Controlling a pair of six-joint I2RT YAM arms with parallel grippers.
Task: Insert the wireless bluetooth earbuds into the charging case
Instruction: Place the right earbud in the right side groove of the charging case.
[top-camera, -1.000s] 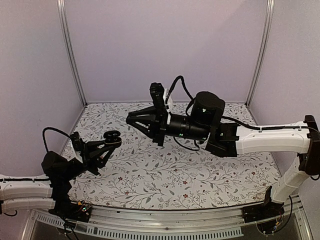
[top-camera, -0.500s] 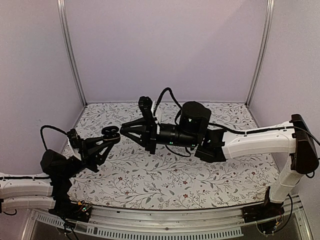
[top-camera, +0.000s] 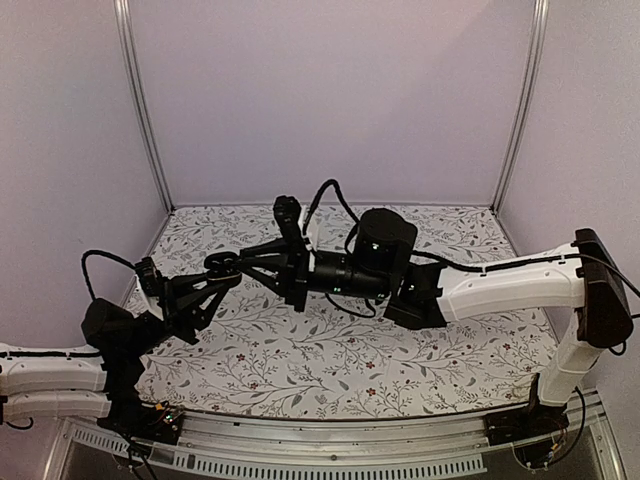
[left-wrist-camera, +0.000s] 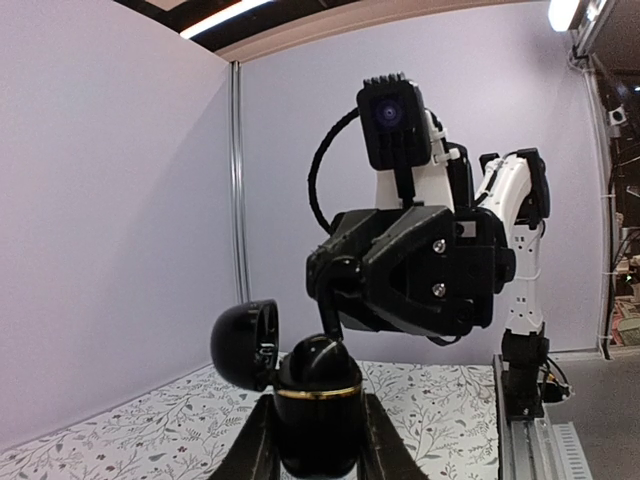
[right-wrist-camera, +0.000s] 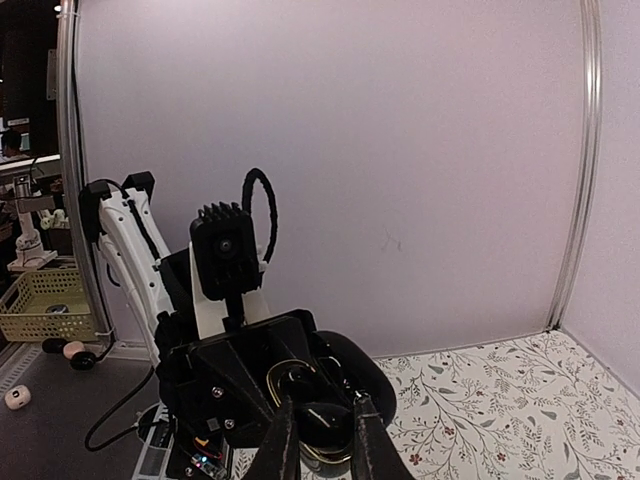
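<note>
My left gripper (top-camera: 212, 280) is shut on the black charging case (left-wrist-camera: 318, 415), which has a gold rim. It holds the case upright above the table's left side, and the lid (left-wrist-camera: 244, 343) is swung open to the back. My right gripper (top-camera: 247, 262) reaches in from the right and meets the case's open top. In the right wrist view, its fingers (right-wrist-camera: 284, 440) are shut on a small dark earbud (right-wrist-camera: 326, 420) right at the gold-rimmed opening (right-wrist-camera: 290, 372). In the left wrist view, a glossy black dome (left-wrist-camera: 320, 360) shows above the rim under the right fingertip. No other earbud shows.
The floral-patterned table (top-camera: 330, 350) lies beneath both arms, enclosed by lilac walls and metal corner posts (top-camera: 140, 100). A rail (top-camera: 330, 440) runs along the near edge. In the right wrist view, a yellow basket (right-wrist-camera: 45, 305) stands off beyond the table.
The right arm has swung left and down, bringing its gripper from mid-table to the case's top. The left gripper has lifted the case slightly towards it.
</note>
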